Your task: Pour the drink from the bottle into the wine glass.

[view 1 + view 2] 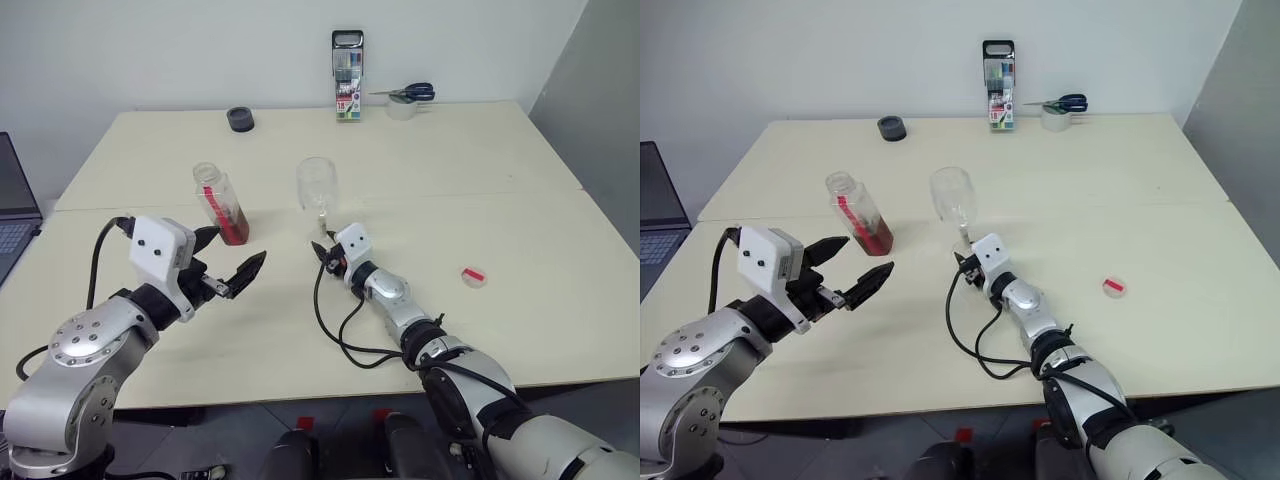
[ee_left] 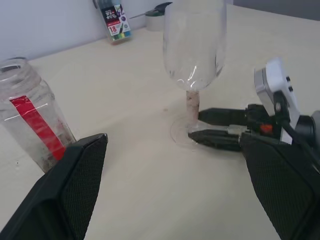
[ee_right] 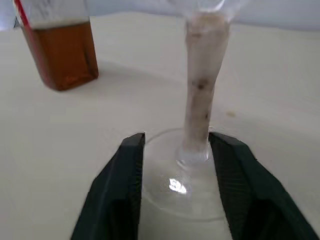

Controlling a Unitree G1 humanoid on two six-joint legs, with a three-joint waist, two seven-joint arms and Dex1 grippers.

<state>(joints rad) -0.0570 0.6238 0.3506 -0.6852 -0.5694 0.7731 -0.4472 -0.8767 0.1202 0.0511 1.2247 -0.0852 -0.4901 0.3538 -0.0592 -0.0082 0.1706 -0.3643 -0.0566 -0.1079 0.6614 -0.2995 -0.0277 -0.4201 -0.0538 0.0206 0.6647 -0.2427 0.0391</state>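
Left gripper [image 1: 228,263]: nearest the head camera, hanging level above the near left of the table [image 1: 520,200]; its two black fingers are spread wide with nothing between them, pointing toward the bottle and the glass.
Bottle [image 1: 222,204]: stands upright just beyond the left gripper, apart from it; the neck is open with no cap on it.
Drink [image 3: 62,55]: amber-brown liquid fills only the lower part of the bottle, with the red label strip running down alongside it.
Wine glass [image 1: 317,187]: upright at mid-table, near the bottle on its right side; the bowl looks clear and empty.
Right gripper [image 3: 175,165]: low at the glass's foot, its fingers set one on each side of the base of the stem, parted with a gap to the stem on the left side only, so not pinching it.
Cap [image 1: 474,275]: a small red-and-white disc lies on the table well to the right of the glass.
Progress: the bottle looks already uncapped and the glass is in place; no drink is in the glass.
Left to do: grasp the bottle, lift it, tip it over the bowl and pour.
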